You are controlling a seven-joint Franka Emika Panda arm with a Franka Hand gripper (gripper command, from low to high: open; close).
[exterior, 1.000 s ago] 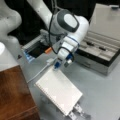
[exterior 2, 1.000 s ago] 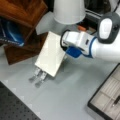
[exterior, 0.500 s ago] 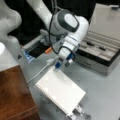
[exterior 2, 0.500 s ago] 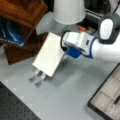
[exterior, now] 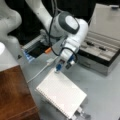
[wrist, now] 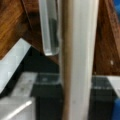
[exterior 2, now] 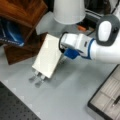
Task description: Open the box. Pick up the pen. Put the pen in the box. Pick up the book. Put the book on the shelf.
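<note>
The white spiral-bound book (exterior: pixel 61 92) leans tilted on a small metal stand (exterior: pixel 81 114). My gripper (exterior: pixel 62 68) is at its upper edge, shut on the book (exterior 2: pixel 47 56) in both front views. In the wrist view the book (wrist: pixel 82 60) runs edge-on down the middle, with one clear finger (wrist: pixel 50 27) pressed against its left side; the other finger is hidden. The box (exterior: pixel 100 58) stands open at the right with its lid (exterior: pixel 107 22) raised, and a slim dark pen (exterior: pixel 102 48) lies in its lining. The brown wooden shelf (exterior: pixel 15 95) is at the lower left.
A grey tray with a dark hollow (exterior: pixel 37 48) sits behind the book, with a white cable (exterior: pixel 40 71) trailing from it. In a front view a second brown wooden block (exterior 2: pixel 20 52) lies under the shelf (exterior 2: pixel 22 10), and the box's corner (exterior 2: pixel 107 97) shows at lower right.
The gripper has shifted slightly at the book's upper edge. The book stays leaning on its stand, and the box stays open.
</note>
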